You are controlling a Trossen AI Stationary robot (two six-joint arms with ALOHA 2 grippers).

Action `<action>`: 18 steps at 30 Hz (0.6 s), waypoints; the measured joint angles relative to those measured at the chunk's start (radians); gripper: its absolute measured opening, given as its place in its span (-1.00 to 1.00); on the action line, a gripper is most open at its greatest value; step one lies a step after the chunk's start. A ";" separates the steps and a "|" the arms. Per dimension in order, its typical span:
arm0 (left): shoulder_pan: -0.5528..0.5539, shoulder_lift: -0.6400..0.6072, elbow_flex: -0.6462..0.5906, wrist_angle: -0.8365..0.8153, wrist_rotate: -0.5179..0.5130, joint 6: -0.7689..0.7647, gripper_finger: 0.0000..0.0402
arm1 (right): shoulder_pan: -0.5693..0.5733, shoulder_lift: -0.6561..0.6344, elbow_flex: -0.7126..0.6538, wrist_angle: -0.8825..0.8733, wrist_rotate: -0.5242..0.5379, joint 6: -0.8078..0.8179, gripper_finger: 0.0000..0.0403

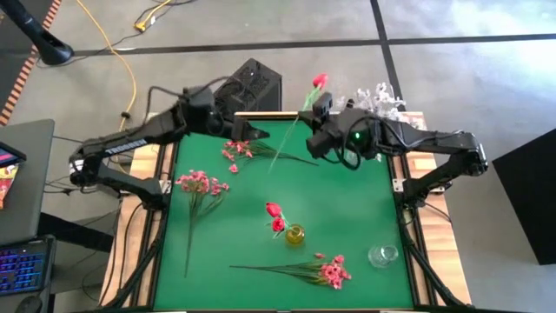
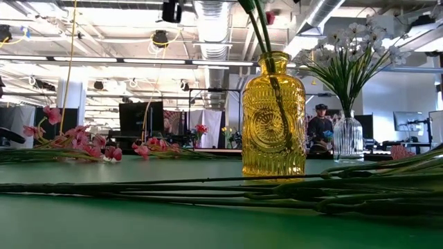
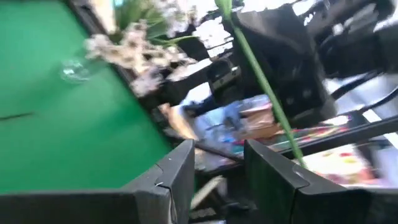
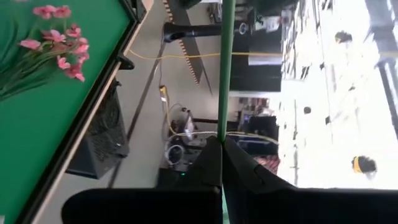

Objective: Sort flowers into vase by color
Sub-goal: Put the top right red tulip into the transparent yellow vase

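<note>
Bright, even light falls from long ceiling tube lamps (image 2: 214, 24), casting soft shadows on the green felt tabletop (image 1: 347, 209). The left wrist view is motion-blurred throughout. Glare whitens the right wrist view's right side.

A red tulip-like flower (image 1: 319, 82) on a long green stem is held pinched between the closed fingers of the right gripper (image 1: 318, 132), its bud raised beyond the table's far edge. Two more red buds (image 1: 274, 216) are seen standing in the yellow vase (image 1: 295, 235), nearer the front than that gripper. Pink sprays (image 1: 200, 183) lie flat on the green mat near the left gripper (image 1: 258, 133), which holds nothing, another (image 1: 236, 149) just beside it, a third (image 1: 332, 271) at the front edge. White sprays (image 1: 375, 97) stand just behind the right gripper.
</note>
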 joint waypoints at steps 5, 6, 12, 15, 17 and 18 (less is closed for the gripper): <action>-0.039 0.006 -0.108 0.261 0.017 -0.118 -0.36 | 0.066 0.000 0.000 -0.030 0.022 -0.030 -0.88; -0.047 0.007 -0.118 0.288 0.017 -0.131 -0.36 | 0.075 0.000 0.000 -0.034 0.023 -0.031 -0.88; -0.112 0.008 -0.131 0.338 -0.053 -0.156 -0.36 | 0.104 0.001 0.000 -0.041 0.023 -0.034 -0.88; -0.150 0.023 -0.131 0.362 -0.081 -0.172 -0.36 | 0.109 0.017 0.000 -0.045 0.032 -0.043 -0.88; -0.165 0.029 -0.131 0.370 -0.090 -0.186 -0.36 | 0.114 0.032 -0.001 -0.050 0.047 -0.065 -0.88; -0.172 0.043 -0.131 0.393 -0.099 -0.195 -0.36 | 0.117 0.042 0.000 -0.039 0.050 -0.078 -0.88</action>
